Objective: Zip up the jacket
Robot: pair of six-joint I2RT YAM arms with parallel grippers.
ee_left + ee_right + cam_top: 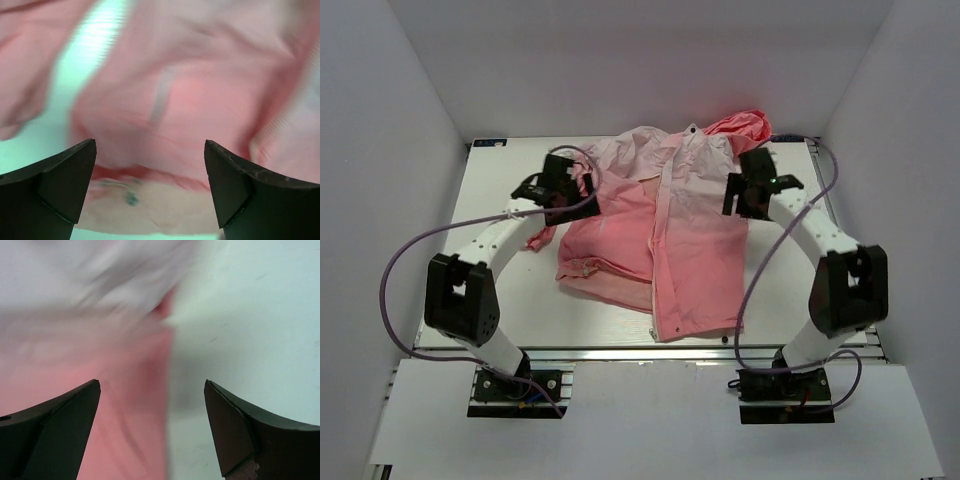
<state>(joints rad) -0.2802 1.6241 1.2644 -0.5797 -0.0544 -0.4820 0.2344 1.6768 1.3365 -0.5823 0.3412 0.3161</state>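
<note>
The pink jacket (690,230) lies spread on the white table (520,300), hood (740,125) at the far side and hem toward me. Its white zipper line (658,250) runs down the front, and the left half is bunched and folded. My left gripper (570,190) hovers over the jacket's left sleeve, open and holding nothing. In the left wrist view that gripper (150,150) looks down on blurred pink cloth (190,90). My right gripper (745,195) is over the jacket's right edge, open and empty. In the right wrist view it (152,387) straddles the cloth edge (100,390) and bare table (250,315).
White walls close in the table on the left, right and far sides. Purple cables (395,270) loop from each arm. An aluminium rail (650,352) runs along the near edge, just below the jacket's hem.
</note>
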